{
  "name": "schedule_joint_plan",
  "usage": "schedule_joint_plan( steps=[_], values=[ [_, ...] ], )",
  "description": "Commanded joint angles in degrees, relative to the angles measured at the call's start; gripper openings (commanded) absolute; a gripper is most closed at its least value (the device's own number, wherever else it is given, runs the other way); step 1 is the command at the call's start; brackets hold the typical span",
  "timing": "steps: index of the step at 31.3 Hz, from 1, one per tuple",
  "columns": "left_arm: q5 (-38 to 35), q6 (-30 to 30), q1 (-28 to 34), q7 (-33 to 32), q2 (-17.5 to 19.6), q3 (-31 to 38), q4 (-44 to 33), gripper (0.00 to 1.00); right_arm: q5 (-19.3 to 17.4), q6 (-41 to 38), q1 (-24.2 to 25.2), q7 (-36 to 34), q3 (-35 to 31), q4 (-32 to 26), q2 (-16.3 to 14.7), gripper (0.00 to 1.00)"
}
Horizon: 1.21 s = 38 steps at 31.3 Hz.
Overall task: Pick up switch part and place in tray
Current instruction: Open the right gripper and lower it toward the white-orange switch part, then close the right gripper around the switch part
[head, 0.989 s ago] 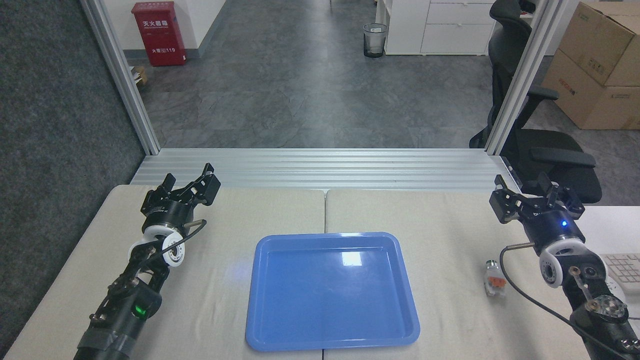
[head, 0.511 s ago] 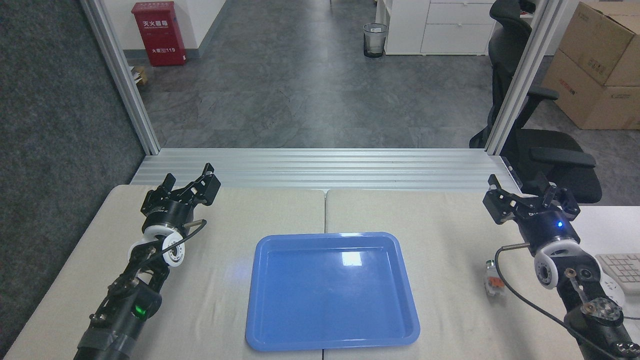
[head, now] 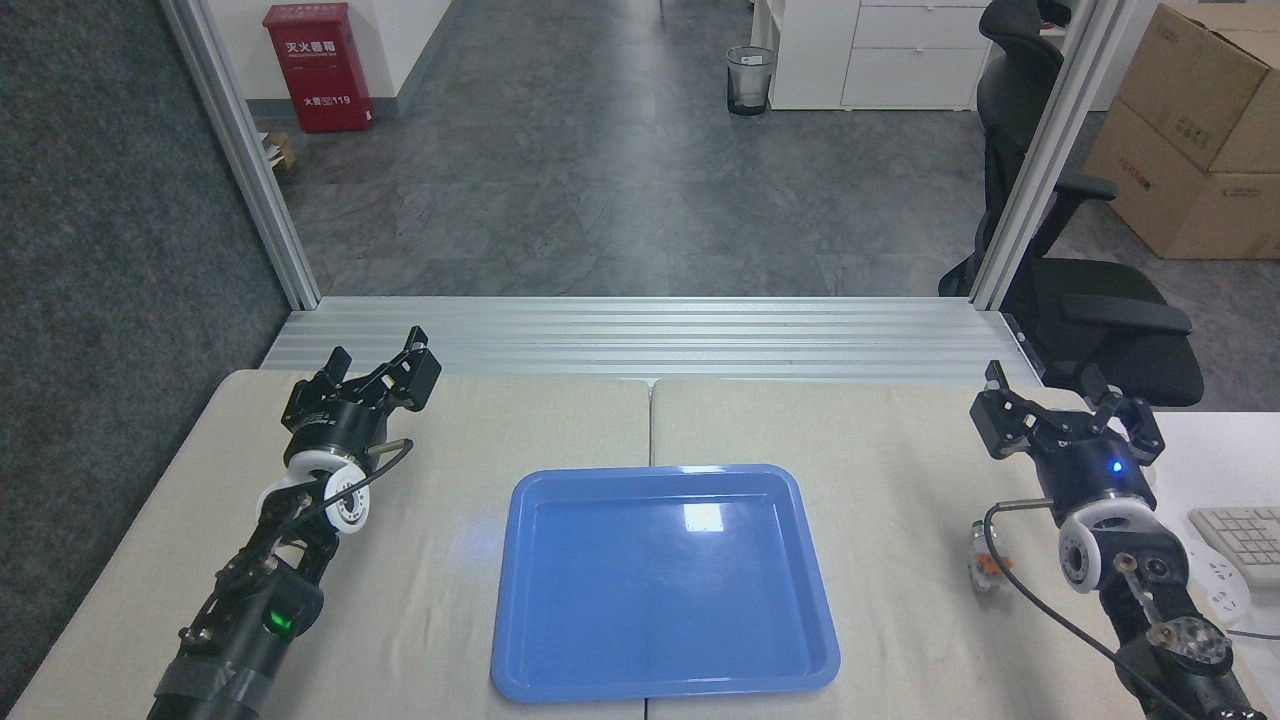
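The blue tray [head: 520,640] lies at the middle of the table with nothing in it. To its right the switch part [head: 980,565] rests on the cloth, white with an orange block, partly hidden behind my right arm's black cable. My right gripper [head: 1062,403] is open, held well behind the switch near the table's back right. Over the table's back left, my left gripper [head: 378,362] is open and holds nothing, far from the tray.
A white keyboard [head: 1240,535] sits at the right edge beside my right arm. A black office chair [head: 1090,300] and cardboard boxes [head: 1190,140] stand beyond the right frame post. An aluminium rail [head: 640,335] borders the table's far edge.
My right arm has barely moved, and its cable still covers part of the switch part. The left arm, tray and switch have not moved.
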Motion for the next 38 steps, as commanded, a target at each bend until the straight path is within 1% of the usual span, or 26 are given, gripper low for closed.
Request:
schedule_joint_plan(
  steps=[1,7,11,16,22,25,27,29,30,38],
  values=[
    [0.0,0.0,0.0,0.0,0.0,0.1,-0.1,1.00,0.1,5.3,7.0,-0.1,-0.3,-3.1,1.2,0.95],
    [0.0,0.0,0.0,0.0,0.0,0.0,0.0,1.00,-0.2,9.1,12.3,-0.1,-0.3,-1.9,1.9,0.95],
    [0.0,0.0,0.0,0.0,0.0,0.0,-0.1,1.00,-0.2,9.1,12.5,-0.2,-0.3,-0.7,3.6,0.95],
    [0.0,0.0,0.0,0.0,0.0,0.0,0.0,1.00,-0.3,9.2,12.4,-0.4,-0.4,0.6,3.6,0.95],
    [0.0,0.0,0.0,0.0,0.0,0.0,0.0,1.00,-0.3,9.2,12.3,-0.1,-0.4,0.9,4.0,0.95],
    [0.0,0.0,0.0,0.0,0.0,0.0,0.0,1.00,-0.2,9.4,12.3,-0.1,-0.3,3.4,3.9,0.95],
    [0.0,0.0,0.0,0.0,0.0,0.0,0.0,1.00,-0.2,9.4,12.3,-0.1,0.7,5.2,4.0,0.95],
    [0.0,0.0,0.0,0.0,0.0,0.0,0.0,1.00,0.1,9.6,12.2,0.1,2.0,6.7,5.0,0.93],
    [0.0,0.0,0.0,0.0,0.0,0.0,0.0,1.00,0.0,9.6,12.3,0.2,2.9,6.9,5.6,0.93],
    [0.0,0.0,0.0,0.0,0.0,0.0,0.0,1.00,-0.2,9.1,12.6,0.1,6.1,6.8,6.7,0.93]
  ],
)
